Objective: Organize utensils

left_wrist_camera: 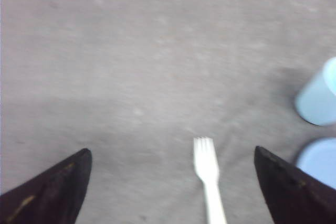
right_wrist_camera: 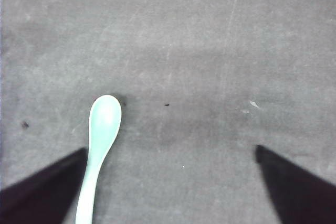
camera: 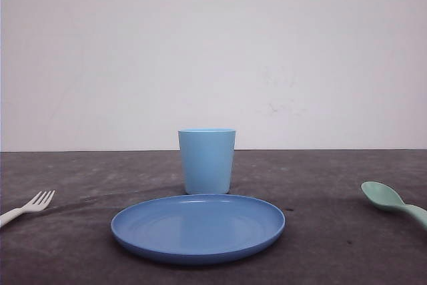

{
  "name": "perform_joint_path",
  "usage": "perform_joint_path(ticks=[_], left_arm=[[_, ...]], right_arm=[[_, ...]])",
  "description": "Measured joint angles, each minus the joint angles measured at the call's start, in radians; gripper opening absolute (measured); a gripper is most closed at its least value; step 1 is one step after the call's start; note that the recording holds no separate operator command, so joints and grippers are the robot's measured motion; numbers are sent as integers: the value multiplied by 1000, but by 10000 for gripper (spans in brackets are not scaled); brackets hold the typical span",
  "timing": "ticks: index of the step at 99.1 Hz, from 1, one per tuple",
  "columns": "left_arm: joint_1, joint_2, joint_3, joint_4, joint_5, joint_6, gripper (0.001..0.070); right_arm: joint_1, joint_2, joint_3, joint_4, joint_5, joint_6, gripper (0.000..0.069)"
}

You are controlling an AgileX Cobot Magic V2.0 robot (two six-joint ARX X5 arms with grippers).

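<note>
**Utensils lie apart on the dark bench**

A white wall backs the grey bench (camera: 333, 231). The fork (camera: 30, 206) lies at its left edge, the spoon (camera: 390, 201) at its right, with plate (camera: 197, 226) and cup (camera: 207, 160) mid-bench. The left tool (left_wrist_camera: 170, 182) gapes wide around the fork, gripping nothing; the right tool (right_wrist_camera: 170, 182) is equally spread, empty, spoon beside 1 finger.

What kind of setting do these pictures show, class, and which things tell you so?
Probably a lab tabletop staged as a toy place setting: a blue plate and cup on a bare grey table against a blank white wall, with fork and spoon at either side.
</note>
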Motion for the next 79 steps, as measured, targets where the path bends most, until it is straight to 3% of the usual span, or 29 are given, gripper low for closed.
perform_joint_path(ticks=[12,45,71,79], left_arm=[[-24,45,0,-29,45,-22,621],[-149,244,0,-68,46,-69,616],[-222,448,0,-1,39,-79,589],[-241,510,0,18,16,-83,589]], right_arm=[[0,0,0,-16,0,-1,681],[0,0,0,-20,0,-1,680],[0,0,0,-20,0,-1,680],[0,0,0,-20,0,-1,680]])
